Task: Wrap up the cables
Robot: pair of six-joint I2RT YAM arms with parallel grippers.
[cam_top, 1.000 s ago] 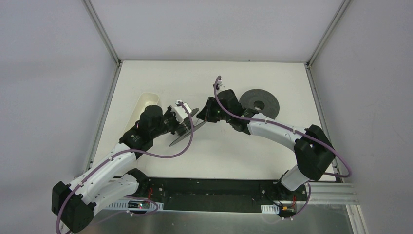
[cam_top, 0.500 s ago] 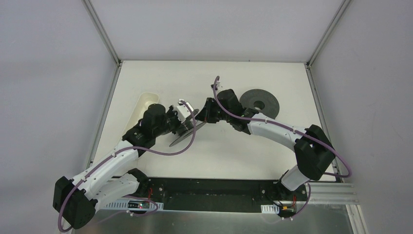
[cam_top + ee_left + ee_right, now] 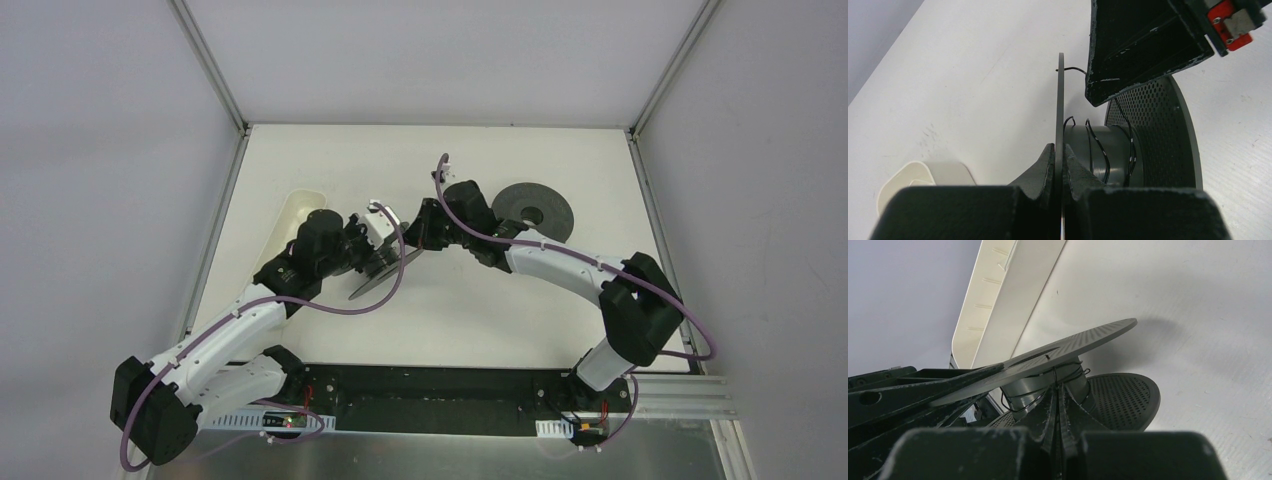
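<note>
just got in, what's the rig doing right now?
Left gripper is clamped on one flange of a black spool, holding it tilted. Right gripper is pinched shut on the thin cable right at the hub, which carries only a few loose turns. A second spool lies flat, far right.
</note>
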